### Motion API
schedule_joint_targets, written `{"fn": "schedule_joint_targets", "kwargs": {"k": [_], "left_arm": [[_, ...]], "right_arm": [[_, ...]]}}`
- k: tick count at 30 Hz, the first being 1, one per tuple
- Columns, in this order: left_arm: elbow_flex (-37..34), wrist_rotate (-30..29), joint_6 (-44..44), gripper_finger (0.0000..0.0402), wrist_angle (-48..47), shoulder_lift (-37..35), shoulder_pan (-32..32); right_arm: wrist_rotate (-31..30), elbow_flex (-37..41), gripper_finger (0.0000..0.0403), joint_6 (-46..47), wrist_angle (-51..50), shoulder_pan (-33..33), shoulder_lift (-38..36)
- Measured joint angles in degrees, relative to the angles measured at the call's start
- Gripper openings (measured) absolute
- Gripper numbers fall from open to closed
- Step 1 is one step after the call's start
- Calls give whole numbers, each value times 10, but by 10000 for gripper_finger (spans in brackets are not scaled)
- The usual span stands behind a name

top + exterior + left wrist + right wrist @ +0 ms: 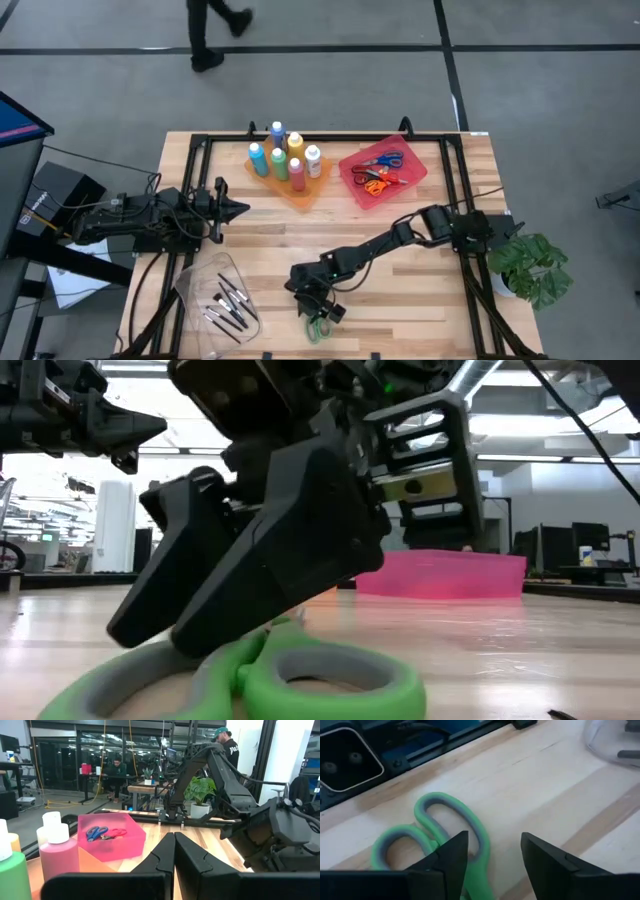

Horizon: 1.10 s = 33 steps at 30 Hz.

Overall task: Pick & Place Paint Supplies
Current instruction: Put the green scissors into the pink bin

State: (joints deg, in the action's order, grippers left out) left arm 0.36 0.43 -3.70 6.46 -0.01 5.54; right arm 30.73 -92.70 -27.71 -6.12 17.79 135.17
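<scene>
Matt green rubbery scissors point(435, 832), wooden table point(530, 785)

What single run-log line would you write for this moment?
right gripper: open, low over green scissors on table | left gripper: shut, waiting near paint bottles | scissors: not lifted

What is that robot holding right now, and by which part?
Nothing yet: the right gripper has open jaws over the green scissors, near the handle loops. The left gripper is shut, empty.
</scene>
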Motion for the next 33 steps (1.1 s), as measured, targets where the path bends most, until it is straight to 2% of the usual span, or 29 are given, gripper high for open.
{"fn": "schedule_joint_targets", "kwargs": {"k": [3,7,20,28,33], "left_arm": [[0,0,0,1,0,0,0],[0,0,0,1,0,0,0],[0,0,0,1,0,0,0],[0,0,0,1,0,0,0],[0,0,0,1,0,0,0]], "right_arm": [[-2,-3,177,-1,-11,-1,7],[-48,-4,168,16,-57,-2,4],[-230,-4,111,89,-356,-25,-54],[-262,-5,82,140,-436,-26,-58],[-272,-5,20,158,-443,-26,-59]]}}
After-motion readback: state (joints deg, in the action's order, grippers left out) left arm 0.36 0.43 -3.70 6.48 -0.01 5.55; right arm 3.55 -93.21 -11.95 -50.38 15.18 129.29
